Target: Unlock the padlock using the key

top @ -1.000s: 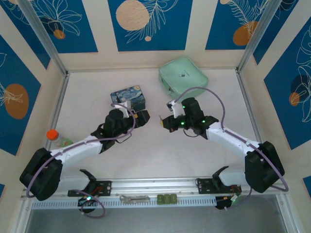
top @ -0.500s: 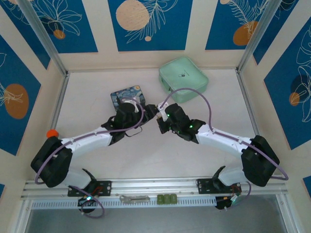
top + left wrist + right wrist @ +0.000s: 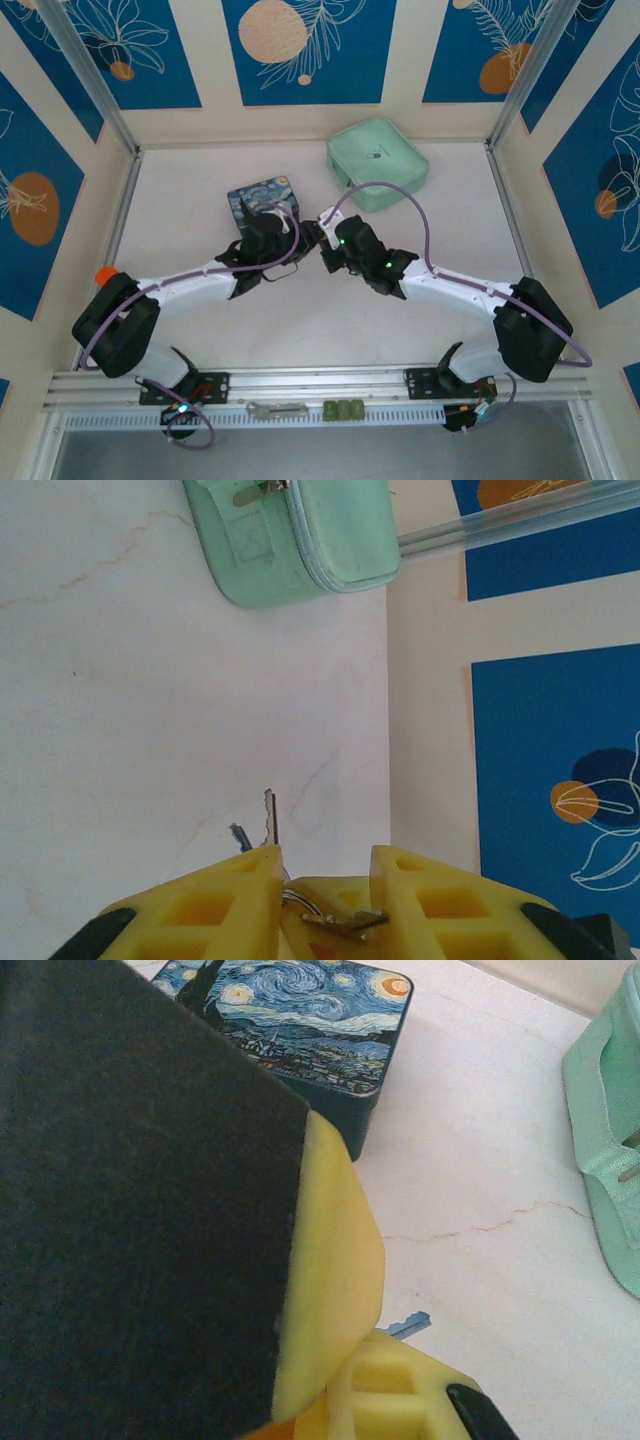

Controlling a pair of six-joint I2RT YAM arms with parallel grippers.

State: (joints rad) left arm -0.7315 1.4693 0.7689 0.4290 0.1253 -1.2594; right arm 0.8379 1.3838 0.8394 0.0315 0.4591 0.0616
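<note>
1. The key point(image 3: 270, 818) is poking out between the narrow-set left fingers point(image 3: 235, 905); grip unclear.
2. The right fingers point(image 3: 335, 1260) are pressing together; contents hidden.
3. Pale marbled worktop point(image 3: 150, 680); blue-patterned walls point(image 3: 300, 50) are enclosing it.

top external: padlock too small to tell where left gripper point(image 3: 300, 238) meets right gripper point(image 3: 326, 250) | left wrist: key point(image 3: 270, 818) base hidden behind yellow fingers point(image 3: 215, 905); mint case point(image 3: 300, 540) cut by top edge | right wrist: blurred dark mass point(image 3: 130, 1180) hides 1 tin point(image 3: 300, 1020) corner
</note>
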